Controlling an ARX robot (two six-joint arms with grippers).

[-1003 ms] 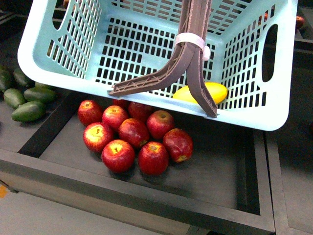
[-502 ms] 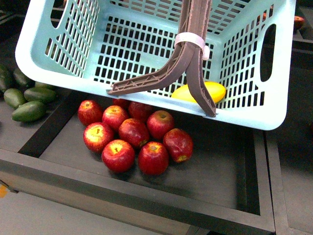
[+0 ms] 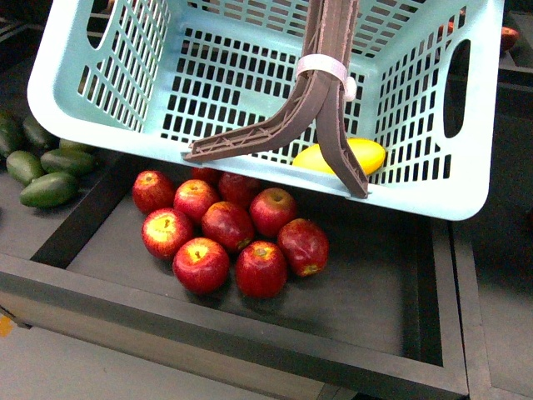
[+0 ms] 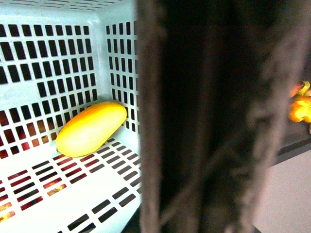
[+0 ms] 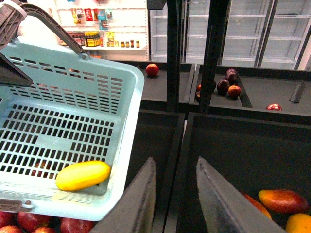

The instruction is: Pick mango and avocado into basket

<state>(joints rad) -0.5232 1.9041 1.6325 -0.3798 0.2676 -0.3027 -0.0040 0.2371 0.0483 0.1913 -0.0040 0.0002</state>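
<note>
Mango (image 3: 340, 157) rests in the tilted basket (image 3: 108, 50) — a swing could roll it out; right gripper (image 5: 175, 194) spread empty, left gripper holds the basket.

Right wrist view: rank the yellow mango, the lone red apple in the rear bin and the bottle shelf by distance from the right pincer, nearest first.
From the right pincer:
1. mango, in the basket corner, alongside the pincer.
2. lone red apple, in the rear bin beyond the basket.
3. bottle shelf, on the back wall, farthest.
</note>
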